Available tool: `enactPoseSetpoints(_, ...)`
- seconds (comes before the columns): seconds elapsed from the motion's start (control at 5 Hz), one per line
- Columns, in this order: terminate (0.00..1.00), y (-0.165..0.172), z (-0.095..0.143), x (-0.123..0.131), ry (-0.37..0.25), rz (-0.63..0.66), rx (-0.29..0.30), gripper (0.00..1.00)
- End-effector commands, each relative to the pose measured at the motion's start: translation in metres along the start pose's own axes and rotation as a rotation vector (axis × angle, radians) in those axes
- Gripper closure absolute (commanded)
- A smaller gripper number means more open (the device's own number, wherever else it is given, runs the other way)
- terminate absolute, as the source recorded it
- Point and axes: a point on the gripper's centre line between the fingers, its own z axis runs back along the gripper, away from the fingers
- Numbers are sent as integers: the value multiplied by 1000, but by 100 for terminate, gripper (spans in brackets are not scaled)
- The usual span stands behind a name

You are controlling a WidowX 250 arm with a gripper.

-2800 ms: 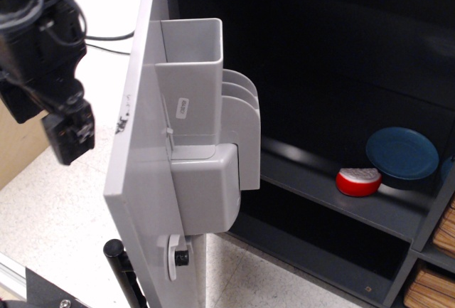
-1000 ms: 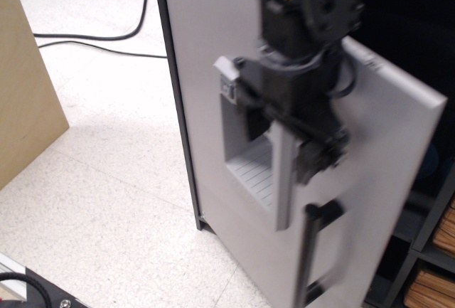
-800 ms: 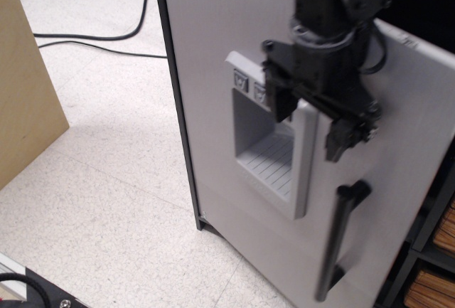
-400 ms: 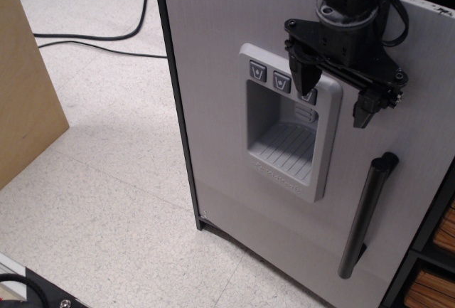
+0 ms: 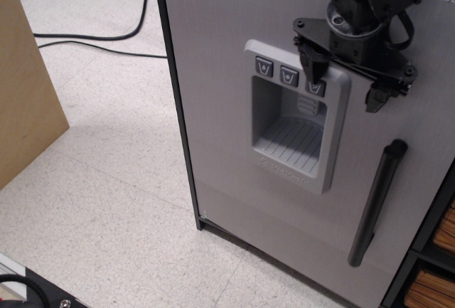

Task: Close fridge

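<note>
On speckled floor [image 5: 92, 201], fridge [image 5: 213, 109] door faces spread hand [image 5: 345, 80] pressed against it.

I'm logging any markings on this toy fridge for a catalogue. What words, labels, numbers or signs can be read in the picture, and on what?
No legible words or numbers.
Dispenser panel on the fridge door: three square buttons bearing small cup-like icons, no text; the third is partly covered by the pincer.
Lower rim of the dispenser panel: a line of raised lettering, too small and blurred to read.
</note>
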Motion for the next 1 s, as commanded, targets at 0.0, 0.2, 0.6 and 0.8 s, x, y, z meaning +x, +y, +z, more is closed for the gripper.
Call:
enactPoseSetpoints(0.0,0,5,2,11,-43,8,8,0)
enactPoseSetpoints(0.2,0,7,3,13,-43,8,3,0)
enactPoseSetpoints(0.6,0,21,32,-30,109,28,-33,0)
enactPoseSetpoints(0.8,0,30,50,-56,172,46,28,0)
